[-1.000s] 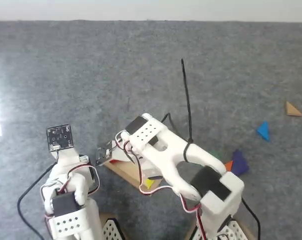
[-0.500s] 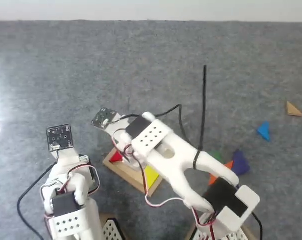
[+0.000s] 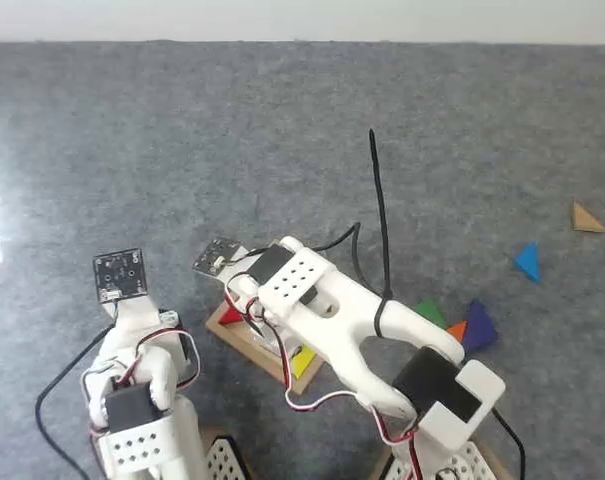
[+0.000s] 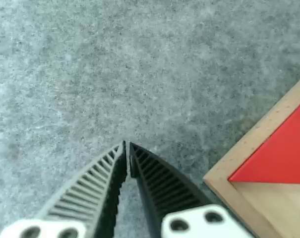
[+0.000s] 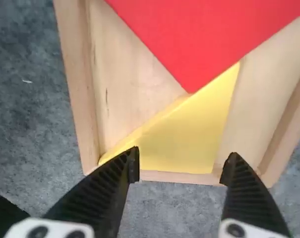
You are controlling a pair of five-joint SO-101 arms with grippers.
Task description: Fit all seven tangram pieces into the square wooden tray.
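— Grey matting [image 4: 140, 59] all round, then. Where do your fingers stand?
— My left gripper [image 4: 126, 145] has its fingers pressed together on nothing, over bare matting. The wooden tray [image 4: 249, 148] lies just off to one side of the tips, with a red piece [image 4: 281, 151] in its corner.
— And the right?
— My right gripper [image 5: 183, 158] is spread wide and empty at the tray's edge. Between my two fingertips I see the yellow piece [image 5: 189, 124] lying flat in the tray, and the red piece's corner just beyond it.
— The others?
— A green piece [image 3: 431, 314], an orange piece [image 3: 457, 330] and a purple piece [image 3: 480, 325] huddle on the matting, well apart from both pairs of fingers. A blue triangle [image 3: 527, 261] and a tan triangle [image 3: 584, 217] lie farther off still.
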